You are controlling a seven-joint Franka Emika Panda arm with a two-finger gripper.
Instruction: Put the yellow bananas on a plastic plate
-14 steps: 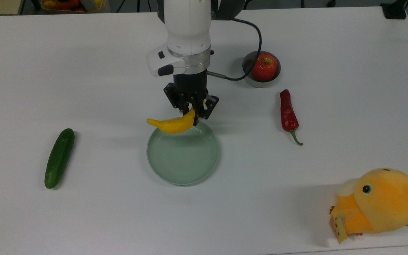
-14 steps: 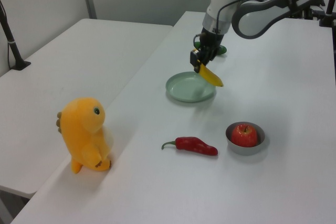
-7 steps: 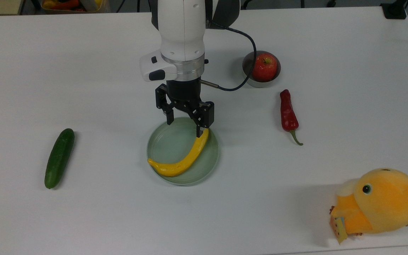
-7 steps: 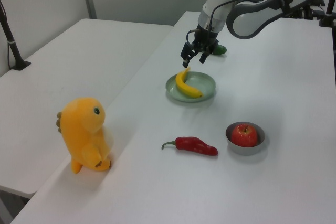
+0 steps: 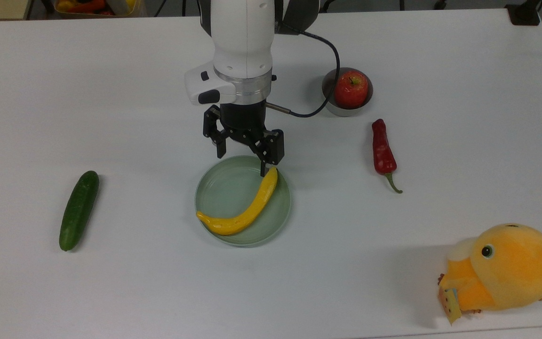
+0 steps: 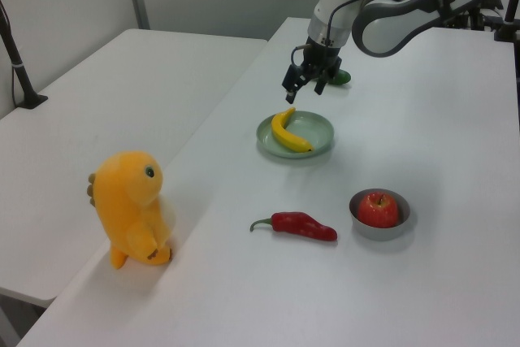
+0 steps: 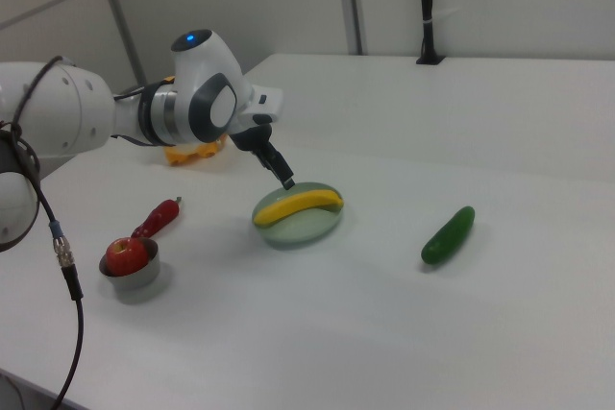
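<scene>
Banana [image 5: 243,210] down on the pale green plate [image 5: 278,217].
Your end effector [image 5: 243,157] hangs wide and empty above the rim; only withdrawal seems left.

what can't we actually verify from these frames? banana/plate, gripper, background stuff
- Banana on plate: whether its upper tip touches the gripper finger, top view; the finger overlaps it.
- Bowl interior: hidden by the apple, every view.
- Bin of produce: cut off by the top view's upper edge.
- Tag on the plush toy: print too small.
</scene>
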